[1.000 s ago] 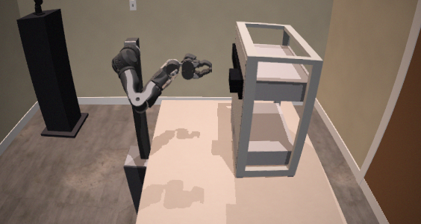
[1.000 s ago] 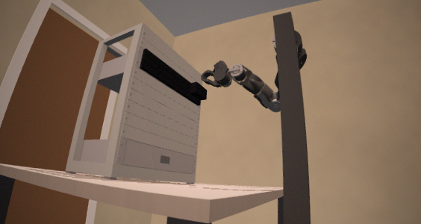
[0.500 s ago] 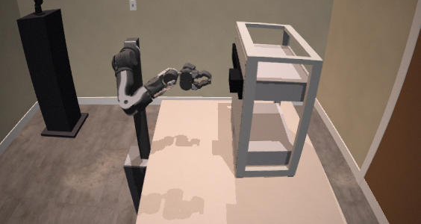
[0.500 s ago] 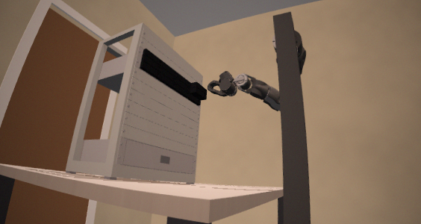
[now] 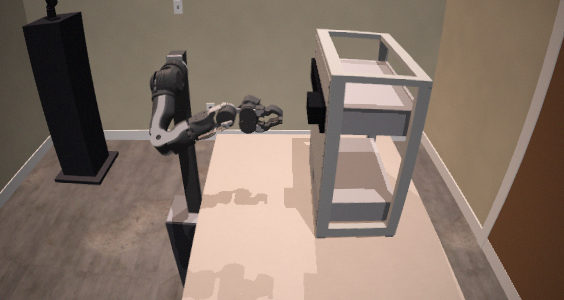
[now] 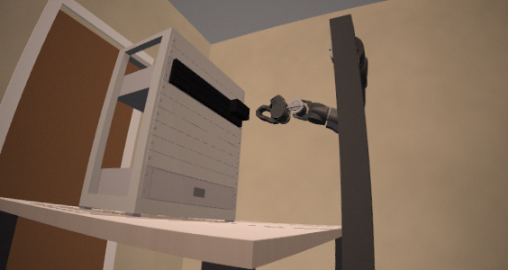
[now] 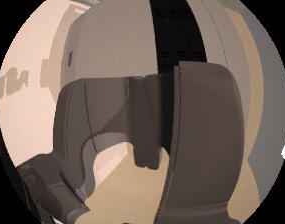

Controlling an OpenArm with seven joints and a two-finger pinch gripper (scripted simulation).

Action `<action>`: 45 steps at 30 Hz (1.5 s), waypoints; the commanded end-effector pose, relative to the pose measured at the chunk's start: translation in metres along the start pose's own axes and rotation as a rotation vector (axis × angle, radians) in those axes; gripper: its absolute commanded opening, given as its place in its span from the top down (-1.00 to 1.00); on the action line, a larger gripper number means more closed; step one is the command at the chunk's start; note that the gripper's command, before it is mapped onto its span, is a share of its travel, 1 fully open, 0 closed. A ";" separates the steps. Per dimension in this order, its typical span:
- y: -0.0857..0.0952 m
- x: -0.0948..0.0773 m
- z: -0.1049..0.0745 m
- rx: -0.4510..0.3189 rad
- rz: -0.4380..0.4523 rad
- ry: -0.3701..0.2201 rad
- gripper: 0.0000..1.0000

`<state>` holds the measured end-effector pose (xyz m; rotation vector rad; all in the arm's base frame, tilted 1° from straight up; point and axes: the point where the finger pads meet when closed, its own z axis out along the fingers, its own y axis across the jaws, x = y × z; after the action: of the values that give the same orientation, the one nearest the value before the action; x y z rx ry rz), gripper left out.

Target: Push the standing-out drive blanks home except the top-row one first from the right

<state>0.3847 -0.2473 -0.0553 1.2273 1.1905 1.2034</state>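
The black storage chassis [image 6: 198, 88] [image 7: 179, 30] spans the rack's front near its top. A black block of standing-out blank [image 5: 315, 108] [image 6: 240, 110] juts at its right end as one faces the front; I cannot tell which rows it covers. The rest of the front looks near flush in the exterior view, but small steps are too fine to tell. My gripper [image 5: 281, 116] [image 6: 258, 112] [image 7: 144, 122] is shut and empty, in front of that right end with a gap to the block. In the wrist view my fingers hide the chassis's right end.
The rack [image 5: 324, 182] [image 6: 155, 119] stands upright on the table [image 5: 250, 167] [image 6: 288, 240], with pale panels above and below the chassis. The arm's dark post [image 5: 190, 177] [image 6: 353, 141] stands by the table edge. A black pedestal [image 5: 67, 97] stands farther left in the top view.
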 end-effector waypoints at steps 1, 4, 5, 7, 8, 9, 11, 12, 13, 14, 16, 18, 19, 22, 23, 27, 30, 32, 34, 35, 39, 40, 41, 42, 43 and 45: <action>0.005 0.000 0.000 -0.016 -0.002 0.005 1.00; 0.005 -0.001 0.002 -0.018 -0.001 0.002 1.00; 0.005 -0.001 0.003 -0.018 -0.001 0.002 1.00; 0.006 -0.001 0.007 -0.018 -0.001 0.002 1.00; 0.006 -0.001 0.009 -0.018 -0.001 0.002 1.00; 0.006 -0.001 0.012 -0.018 -0.001 0.002 1.00; 0.006 -0.001 0.012 -0.018 -0.001 0.002 1.00; 0.006 -0.001 0.016 -0.018 -0.001 0.003 1.00; 0.006 -0.001 0.020 -0.018 -0.001 0.003 1.00; 0.006 -0.001 0.024 -0.018 -0.001 0.003 1.00; 0.006 0.000 0.033 -0.018 -0.001 0.003 1.00; 0.005 0.000 0.042 -0.015 -0.001 0.003 1.00; 0.004 0.000 0.046 -0.013 -0.001 0.003 1.00; 0.004 0.000 0.057 -0.011 -0.001 0.003 1.00; 0.004 0.000 0.060 -0.011 -0.001 0.003 1.00; 0.004 0.000 0.064 -0.011 -0.001 0.003 1.00; 0.004 0.000 0.065 -0.011 -0.001 0.004 1.00; 0.004 0.000 0.065 -0.013 -0.001 0.005 1.00; 0.004 0.000 0.065 -0.013 -0.001 0.005 1.00; 0.004 0.000 0.065 -0.013 -0.001 0.005 1.00; 0.004 0.000 0.065 -0.013 -0.001 0.005 1.00; 0.004 0.000 0.065 -0.013 -0.001 0.005 1.00; 0.004 0.000 0.065 -0.013 -0.001 0.005 1.00; 0.004 0.000 0.065 -0.013 -0.001 0.005 1.00; 0.004 0.000 0.065 -0.013 -0.001 0.005 1.00; 0.004 0.000 0.065 -0.013 -0.001 0.005 1.00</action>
<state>0.4495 -0.2490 -0.0540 1.2247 1.1894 1.2061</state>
